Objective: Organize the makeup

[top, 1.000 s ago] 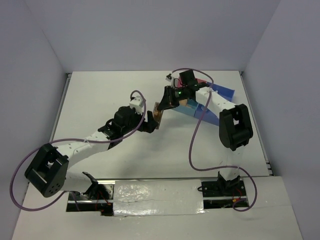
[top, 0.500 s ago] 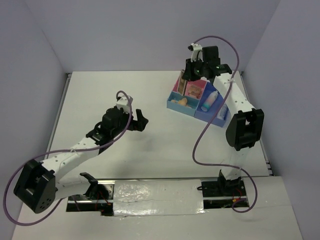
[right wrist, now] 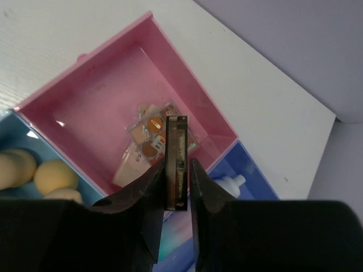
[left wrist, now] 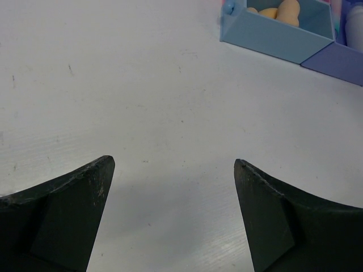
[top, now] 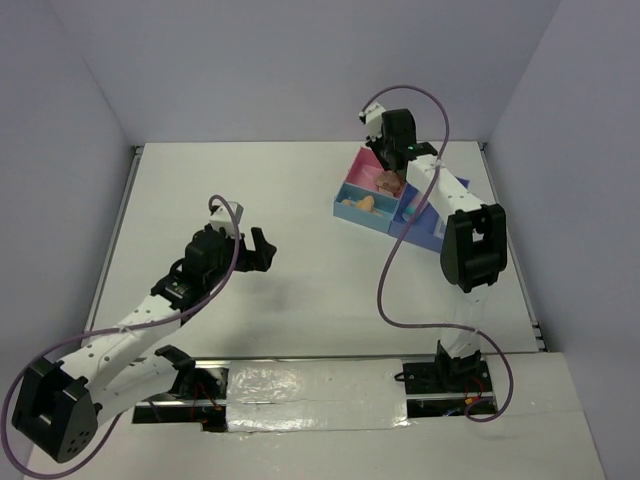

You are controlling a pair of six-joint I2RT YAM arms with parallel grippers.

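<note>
My right gripper [right wrist: 177,165] is shut on a flat brown palette [right wrist: 176,139], held on edge over the pink compartment [right wrist: 96,96] of the tray. In the top view it [top: 391,176] hangs at the tray's far end. A clear palette with orange pans [right wrist: 148,129] and a peach one [right wrist: 131,165] lie in that compartment. Peach sponges [right wrist: 51,175] fill the light blue compartment, and a white bottle [right wrist: 229,184] lies in the dark blue one. My left gripper [left wrist: 173,164] is open and empty above bare table, well left of the tray [top: 262,250].
The pink-and-blue tray [top: 430,232] stands at the back right, near the right wall. Its light blue wall [left wrist: 272,39] and the sponges [left wrist: 283,10] show at the top right of the left wrist view. The right arm's cable [top: 385,280] loops over the table.
The left gripper let the brown palette go to the right gripper and drew back left, open. The right gripper carried it to the tray and now holds it over the pink compartment.
</note>
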